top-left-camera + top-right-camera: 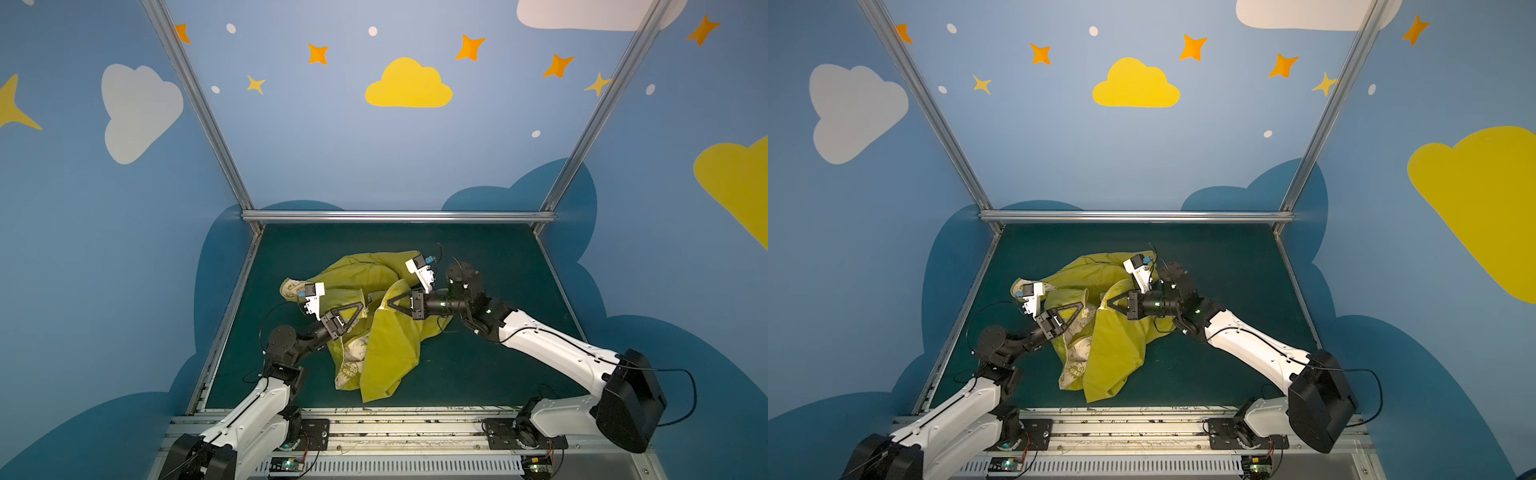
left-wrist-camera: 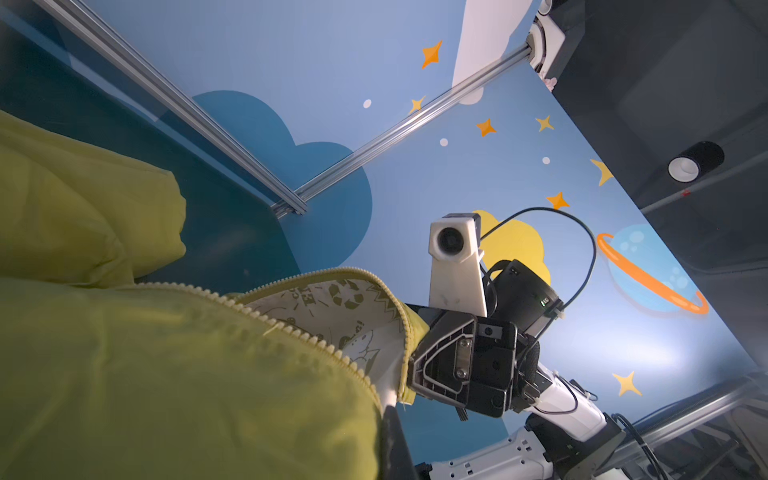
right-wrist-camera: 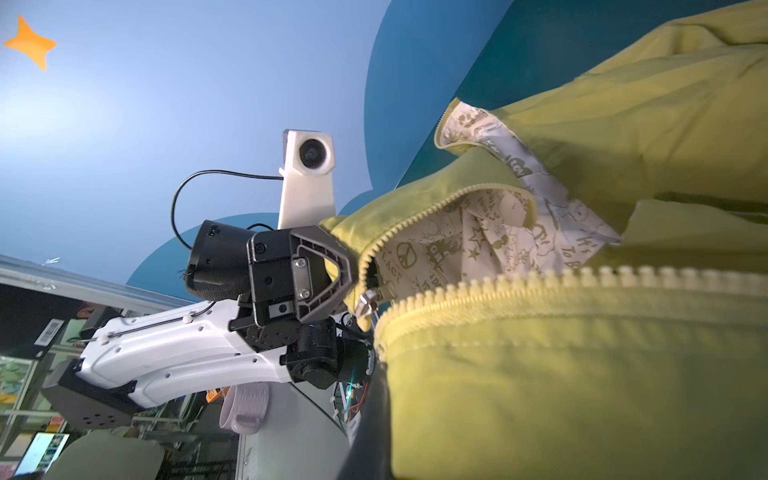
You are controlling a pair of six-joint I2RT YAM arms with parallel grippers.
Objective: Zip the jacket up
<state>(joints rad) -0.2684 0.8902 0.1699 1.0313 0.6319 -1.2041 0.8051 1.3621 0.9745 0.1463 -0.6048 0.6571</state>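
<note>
Mustard-yellow cloth, thin and floppy, the jacket [image 1: 386, 345] lies crumpled in the middle of the green mat [image 1: 478, 365], its front lifted off it — it should be light but will sag and twist wherever unheld, so the stiffer zip edges, and the metal zip pull [image 3: 366, 301] itself, look the best holds. The left gripper [image 1: 365, 308] is pinched tight on one front edge and the right gripper [image 1: 388, 306] on the other, tips nearly meeting above the mat's middle. The zip's bottom end is lost in folds, and whether the teeth [image 3: 540, 282] are joined at the pull is hard to make out.
</note>
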